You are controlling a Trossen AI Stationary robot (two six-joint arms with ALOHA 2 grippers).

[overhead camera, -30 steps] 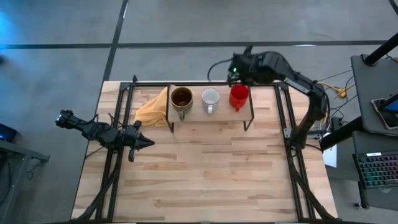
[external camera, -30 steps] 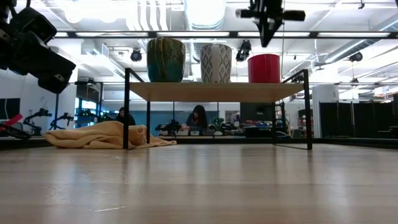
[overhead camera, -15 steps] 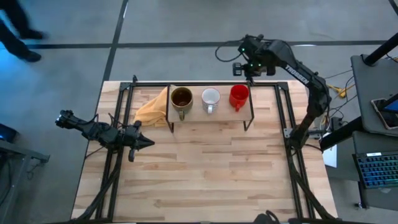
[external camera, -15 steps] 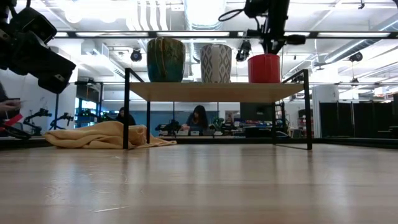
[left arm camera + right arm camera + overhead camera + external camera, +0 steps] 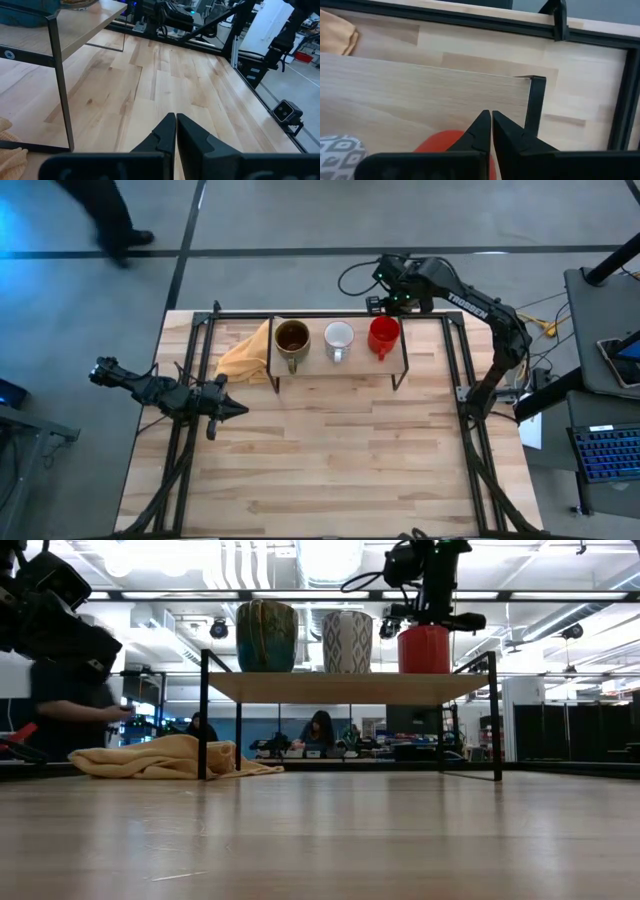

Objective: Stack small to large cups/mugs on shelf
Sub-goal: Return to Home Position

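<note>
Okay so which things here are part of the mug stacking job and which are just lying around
Job: brownish-olive mug, white mug and red mug, in a row on the shelf; right gripper, shut, behind the red mug; left gripper, shut, parked at the table's left.

Lying about: yellow cloth on the table, beside the shelf's left end.

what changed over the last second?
Right end effector, shut and empty, came down behind the red mug. A person walked past beyond the table. Unchanged: olive mug, white mug and red mug on the shelf, left end effector parked shut.
</note>
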